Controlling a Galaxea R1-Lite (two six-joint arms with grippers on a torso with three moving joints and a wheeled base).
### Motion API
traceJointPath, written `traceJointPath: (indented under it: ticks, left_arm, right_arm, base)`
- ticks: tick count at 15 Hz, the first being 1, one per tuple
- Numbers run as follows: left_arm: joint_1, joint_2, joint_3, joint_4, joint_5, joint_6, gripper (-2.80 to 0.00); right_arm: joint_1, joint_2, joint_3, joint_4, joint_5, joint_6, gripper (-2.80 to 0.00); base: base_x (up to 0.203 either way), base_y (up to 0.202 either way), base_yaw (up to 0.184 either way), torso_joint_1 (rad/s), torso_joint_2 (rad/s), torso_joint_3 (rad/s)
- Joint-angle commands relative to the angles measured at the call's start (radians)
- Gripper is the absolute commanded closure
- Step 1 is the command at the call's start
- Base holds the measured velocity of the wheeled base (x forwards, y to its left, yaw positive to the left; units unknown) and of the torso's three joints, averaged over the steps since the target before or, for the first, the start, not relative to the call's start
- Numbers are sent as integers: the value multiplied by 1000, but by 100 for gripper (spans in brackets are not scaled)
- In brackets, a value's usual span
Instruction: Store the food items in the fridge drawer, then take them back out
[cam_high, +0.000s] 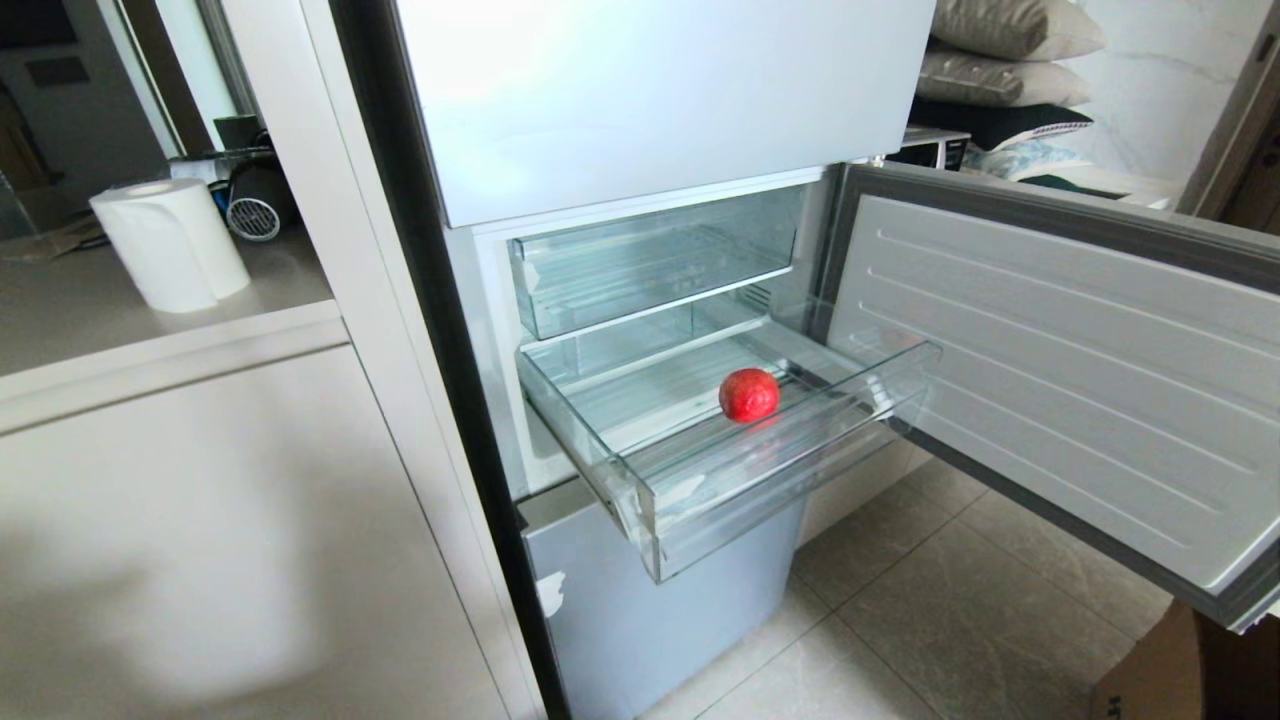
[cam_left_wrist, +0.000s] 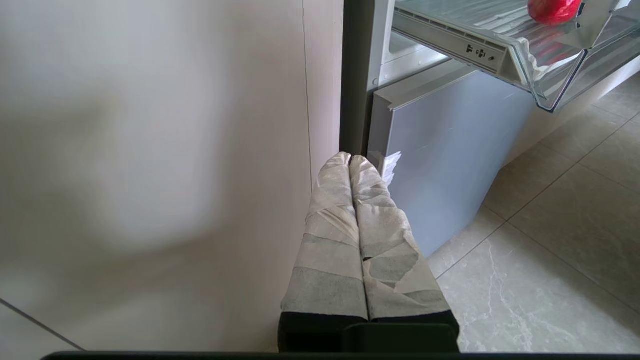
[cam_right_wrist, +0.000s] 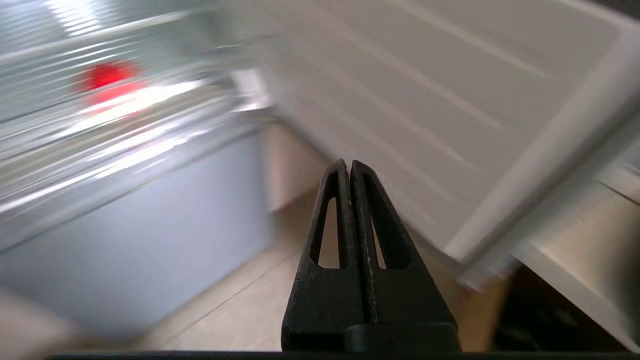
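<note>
One round red food item (cam_high: 749, 394) lies on the ribbed floor of the clear fridge drawer (cam_high: 760, 500), which is pulled out of the pale-blue fridge. The same food item (cam_left_wrist: 554, 10) shows in the left wrist view and as a red blur (cam_right_wrist: 107, 77) in the right wrist view. My left gripper (cam_left_wrist: 350, 159), wrapped in pale tape, is shut and empty, low beside the cabinet side and the fridge's bottom panel. Below and in front of the drawer, my black right gripper (cam_right_wrist: 348, 165) is shut on nothing. Neither arm shows in the head view.
The fridge door (cam_high: 1080, 380) stands open on the right, over tiled floor (cam_high: 950, 620). A shallower clear tray (cam_high: 650, 265) sits above the drawer. On the counter to the left stands a paper towel roll (cam_high: 170, 245). A cardboard box corner (cam_high: 1200, 670) is at bottom right.
</note>
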Motion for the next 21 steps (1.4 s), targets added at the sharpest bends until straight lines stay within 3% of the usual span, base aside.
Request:
traceJointPath:
  ticks: [1,3,7,9,16,17,18,21]
  left_arm:
    - [0,1,0,0,0,0,0]
    - [0,2,0,0,0,0,0]
    - [0,2,0,0,0,0,0]
    - [0,2,0,0,0,0,0]
    - [0,2,0,0,0,0,0]
    - [0,2,0,0,0,0,0]
    - [0,0,0,0,0,0,0]
    - [0,2,0,0,0,0,0]
  right_arm:
    - [-273,-70,37,-3,51,17,0]
    - [-503,-41,47,-6,97,50,0]
    - [-974,40,47,-10,294,91,0]
    - [-1134,162,37,-40,384,101,0]
    - [-1282,635,7,-443,445,95,0]
    - [-1289,683,2,-498,445,89,-58]
    - [-1293,736,-10,-551,443,80,-280]
    - [-1296,855,-98,-597,429,76,-280]
  base:
    - [0,0,0,0,0,0]
    - [0,0,0,0,0,0]
    - [0,0,0,0,0,0]
    - [0,0,0,0,0,0]
    - [0,0,0,0,0,0]
    - [0,0,0,0,0,0]
    - [0,0,0,0,0,0]
    - [0,0,0,0,0,0]
